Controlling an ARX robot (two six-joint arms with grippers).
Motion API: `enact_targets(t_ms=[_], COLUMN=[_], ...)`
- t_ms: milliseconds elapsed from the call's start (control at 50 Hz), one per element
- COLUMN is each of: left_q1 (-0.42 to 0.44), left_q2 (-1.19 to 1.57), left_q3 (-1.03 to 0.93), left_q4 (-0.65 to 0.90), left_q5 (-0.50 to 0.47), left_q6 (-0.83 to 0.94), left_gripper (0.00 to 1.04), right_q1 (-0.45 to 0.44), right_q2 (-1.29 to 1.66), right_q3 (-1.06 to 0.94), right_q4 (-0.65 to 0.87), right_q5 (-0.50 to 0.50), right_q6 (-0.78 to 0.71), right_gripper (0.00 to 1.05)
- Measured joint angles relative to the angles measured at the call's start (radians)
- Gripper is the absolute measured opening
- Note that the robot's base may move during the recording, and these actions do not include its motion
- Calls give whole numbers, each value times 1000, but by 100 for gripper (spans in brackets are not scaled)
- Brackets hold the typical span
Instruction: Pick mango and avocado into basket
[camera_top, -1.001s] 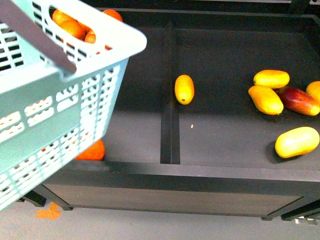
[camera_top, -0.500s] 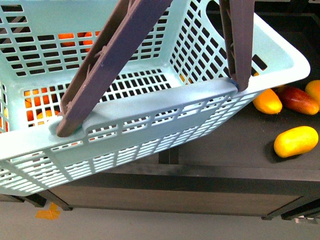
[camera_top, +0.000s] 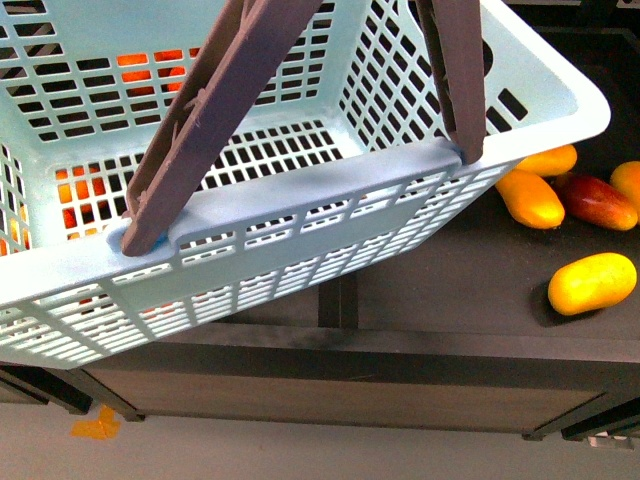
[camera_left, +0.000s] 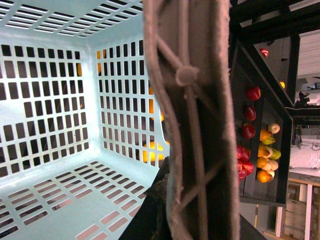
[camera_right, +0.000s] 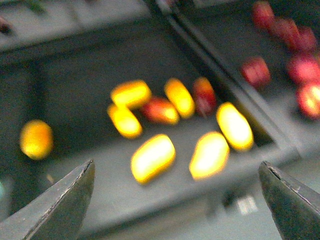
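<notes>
The basket (camera_top: 300, 250) fills most of the front view, tilted and raised in front of the dark display shelf (camera_top: 450, 345). Both handles (camera_top: 215, 110) are swung up (one crosses the left wrist view at close range and hides the left gripper, so its grip cannot be determined). The right gripper (camera_right: 175, 200) hangs above the shelf with its fingers (camera_right: 60, 205) spread wide, holding nothing. The mango (camera_top: 592, 283) lies on the shelf to the right of the basket, nearer the front edge than a cluster of other mangoes (camera_top: 530, 197).
</notes>
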Motion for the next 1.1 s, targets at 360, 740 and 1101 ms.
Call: enact_targets(t_ms=[360,740,1101], left_q1=[-2,-1,-2], left_q2=[0,0,0], left_q3=[3,3,3], left_q4=[0,0,0], left_q5=[1,0,0], left_q6=[2,1,2], left_gripper=[5,5,5], right_q1=[-173,-274,-162], right_q2=[541,1411,1928], right_q3=[95,392,775], right_q4=[151,705,664], right_q5=[11,-134,-182], right_q6=[125,-234,-447], right_gripper=[96,96,96])
